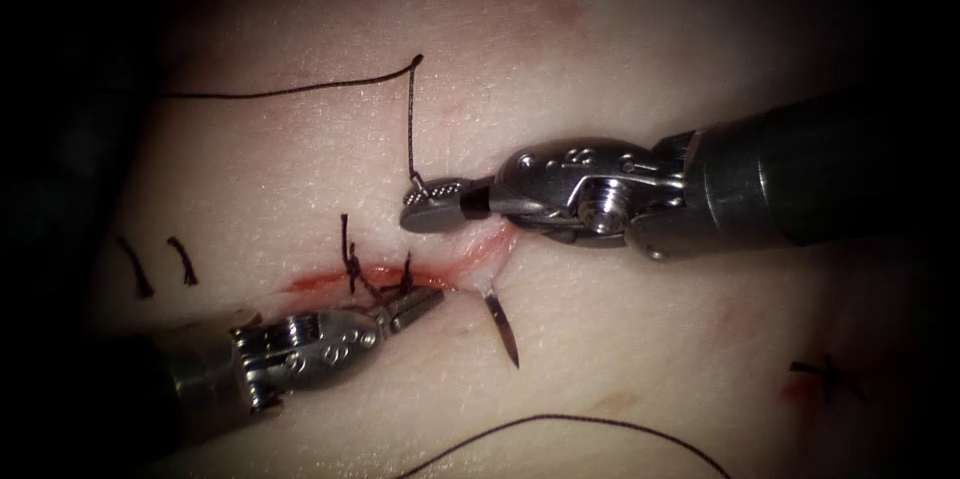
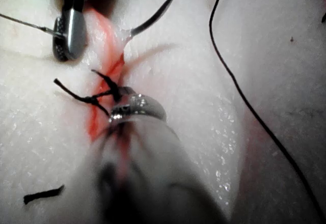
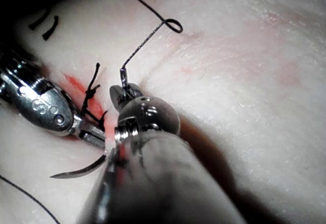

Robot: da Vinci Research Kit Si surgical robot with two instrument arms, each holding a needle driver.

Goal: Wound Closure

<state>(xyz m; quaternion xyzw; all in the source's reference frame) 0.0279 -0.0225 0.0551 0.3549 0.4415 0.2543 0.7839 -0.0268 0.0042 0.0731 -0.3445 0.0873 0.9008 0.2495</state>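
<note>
right tool (image 1: pixel 432 207): jaws pressed together on the needle's tail end, where the thread (image 1: pixel 410 124) joins, above the cut (image 1: pixel 400 274).
left tool (image 1: pixel 420 301): jaws look pressed together, tip at the cut by the knots; whether they pinch anything i cannot tell.
needle (image 1: pixel 503 327): one; passes through the tissue (image 1: pixel 620 59), its point out below the cut.
progress: two knotted stitches (image 1: pixel 352 269) done; the cut's right end looks unclosed.
cut thread ends (image 1: pixel 158 264): two, at left.
</note>
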